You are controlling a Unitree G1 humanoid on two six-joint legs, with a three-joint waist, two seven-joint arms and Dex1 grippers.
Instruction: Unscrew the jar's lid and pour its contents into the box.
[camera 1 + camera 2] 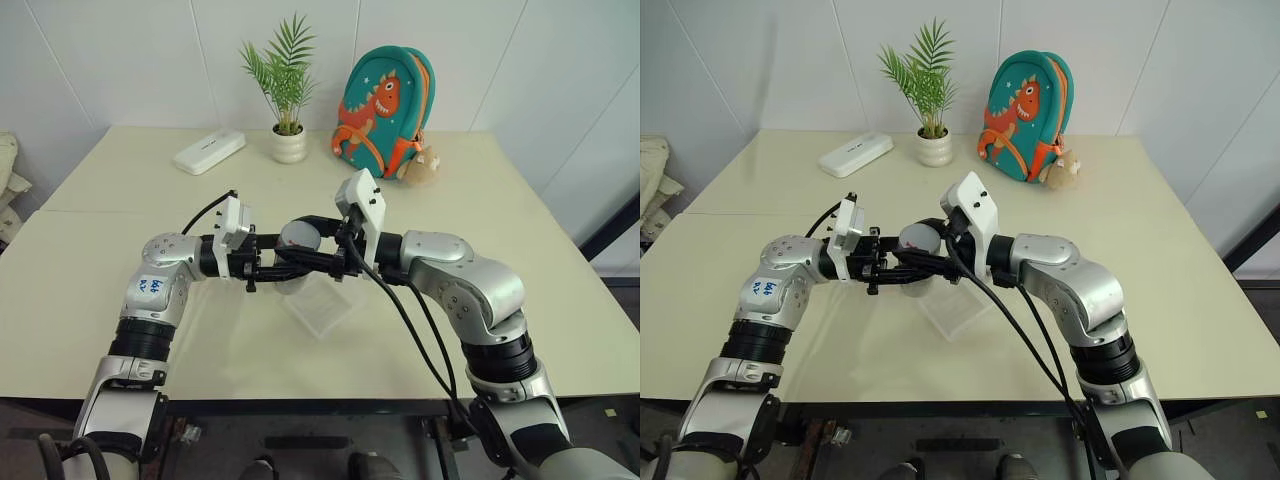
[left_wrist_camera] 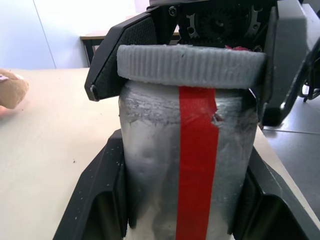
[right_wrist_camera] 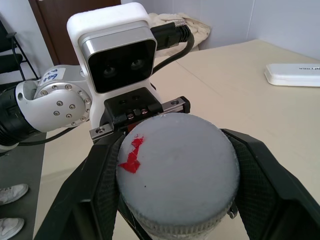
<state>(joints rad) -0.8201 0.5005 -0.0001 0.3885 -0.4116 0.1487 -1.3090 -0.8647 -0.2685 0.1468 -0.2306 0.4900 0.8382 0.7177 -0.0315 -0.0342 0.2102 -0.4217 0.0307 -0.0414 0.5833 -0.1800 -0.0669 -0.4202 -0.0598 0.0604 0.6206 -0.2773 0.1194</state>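
The jar (image 2: 150, 165) is clear and cloudy with a red stripe down its side, and it is held upright above the table's middle. My left gripper (image 1: 293, 268) is shut on its body, one finger (image 2: 97, 200) on each side. The grey ribbed lid (image 3: 177, 160) sits on the jar with a red mark on top. My right gripper (image 1: 306, 237) reaches in from the opposite side and is shut on the lid, its fingers (image 3: 260, 185) pressed against the rim. The box (image 1: 325, 305), a shallow clear tray, lies on the table just below and right of the jar. The contents are hidden.
At the back of the table (image 1: 120, 330) stand a white oblong case (image 1: 209, 151), a potted plant (image 1: 289, 145), a teal dinosaur backpack (image 1: 385, 100) and a small plush toy (image 1: 425, 165). Black cables run from my right wrist past the box's right side toward the table's front edge.
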